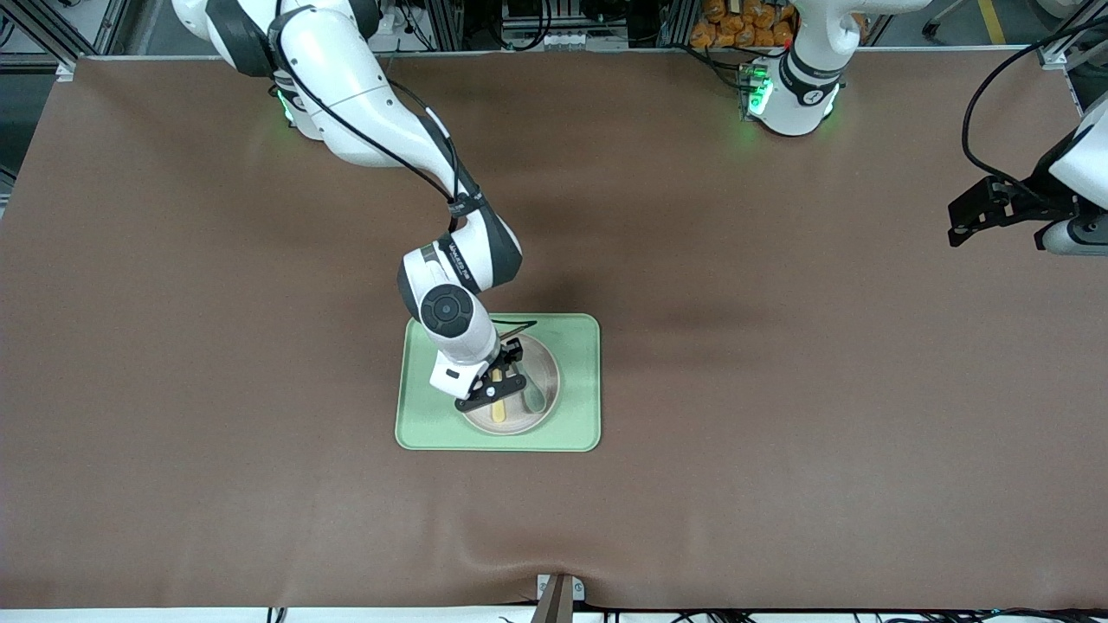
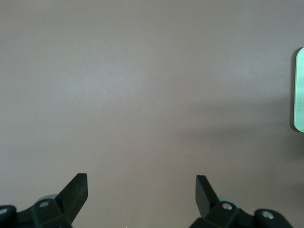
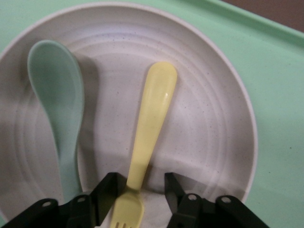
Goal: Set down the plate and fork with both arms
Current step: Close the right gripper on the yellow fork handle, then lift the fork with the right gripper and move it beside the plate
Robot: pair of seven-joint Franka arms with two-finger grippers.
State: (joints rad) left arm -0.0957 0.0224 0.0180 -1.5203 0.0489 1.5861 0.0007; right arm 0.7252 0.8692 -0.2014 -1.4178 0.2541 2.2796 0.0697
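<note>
Right gripper (image 3: pixel 137 190) low over the plate (image 3: pixel 209 123), fingers (image 3: pixel 108 187) spread either side of the fork (image 3: pixel 149 128) near its tines, a sliver of gap on each side, not pinching. Beside the fork on the same plate, a spoon (image 3: pixel 59 118). Under the plate, a green tray (image 1: pixel 571 381). Well apart, over bare table, left gripper (image 2: pixel 141 190) waiting, spread wide, holding nothing.

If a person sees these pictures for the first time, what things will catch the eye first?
The right gripper hangs low over the small round beige plate, its fingers straddling the pale-yellow plastic fork near the tines. A grey-green spoon lies beside the fork in the plate, which sits on the rectangular light-green tray. The left gripper waits open over bare brown table.
</note>
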